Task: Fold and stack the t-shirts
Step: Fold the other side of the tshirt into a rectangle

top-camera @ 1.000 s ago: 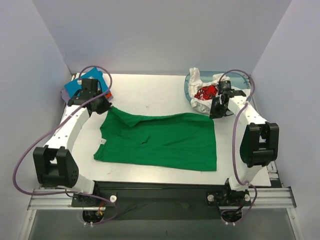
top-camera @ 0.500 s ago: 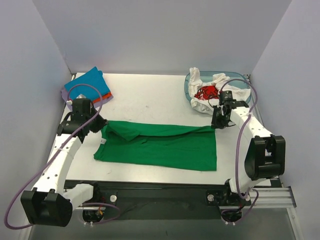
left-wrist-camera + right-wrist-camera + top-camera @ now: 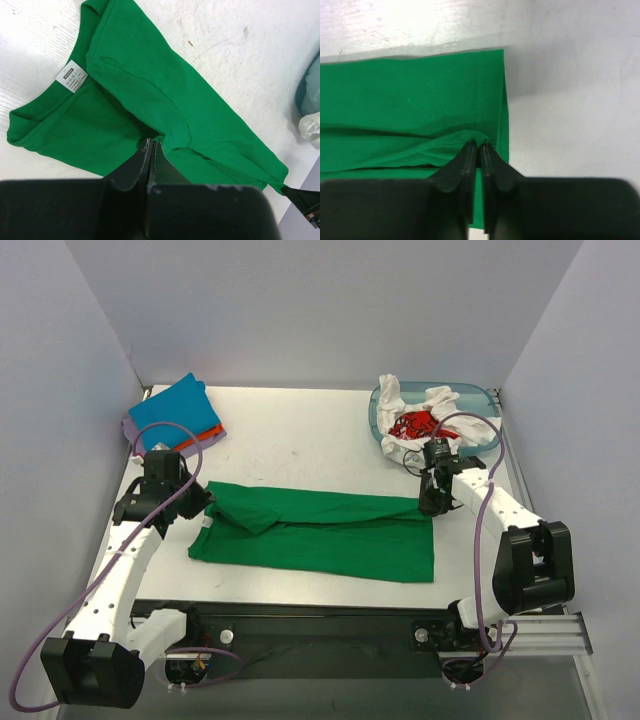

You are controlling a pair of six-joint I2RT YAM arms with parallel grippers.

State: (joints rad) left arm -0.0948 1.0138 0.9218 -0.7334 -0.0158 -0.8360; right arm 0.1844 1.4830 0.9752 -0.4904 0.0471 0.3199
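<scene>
I see the left gripper (image 3: 151,145) pinched together on a raised fold of the green shirt (image 3: 315,535), at its collar end, where a white tag (image 3: 71,76) shows inside the neckline. The right gripper (image 3: 478,146) is opening over a small ridge of the same cloth, just inside the shirt's right edge. The shirt lies across the near middle of the table (image 3: 300,430) as a long band running left to right, its far part doubled over toward me, with a rumpled flap near the left end.

In the far left corner sits a folded pile with a blue shirt (image 3: 172,410) on top and orange (image 3: 205,432) and lavender (image 3: 132,428) edges showing under it. In the far right corner the tub (image 3: 486,398) holds a crumpled white shirt (image 3: 440,400) and a red shirt (image 3: 412,424).
</scene>
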